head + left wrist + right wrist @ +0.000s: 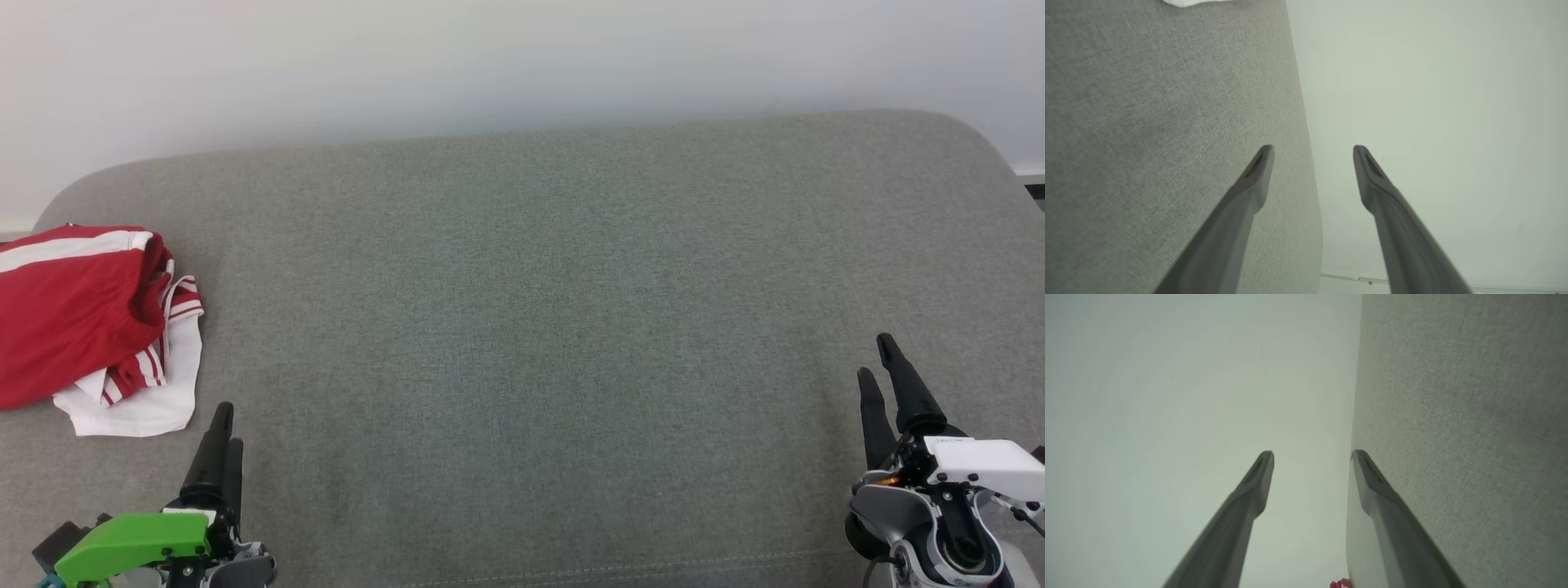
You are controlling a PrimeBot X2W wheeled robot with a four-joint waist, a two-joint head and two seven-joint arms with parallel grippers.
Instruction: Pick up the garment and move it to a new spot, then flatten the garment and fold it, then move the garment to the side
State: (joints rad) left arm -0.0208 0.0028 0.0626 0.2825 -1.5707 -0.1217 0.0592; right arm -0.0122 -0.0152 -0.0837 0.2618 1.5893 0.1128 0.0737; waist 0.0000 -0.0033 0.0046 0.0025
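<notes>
We've got the garment (82, 318) bunched in a red-and-white heap at the far left of the gray cushion (531, 286). Part of it runs off the head view's left edge, and a white flap lies on the near side. Just beside that flap, nearer us, sits our left tool (227, 425), apart from the cloth, its fingers spread wide around nothing. Its wrist view has one finger over the cushion and the other against the pale wall (490, 57). Well apart at the lower right, our right tool (873, 355) is spread and empty too, above bare cushion. A scrap of red peeks in at the bottom of its wrist view.
</notes>
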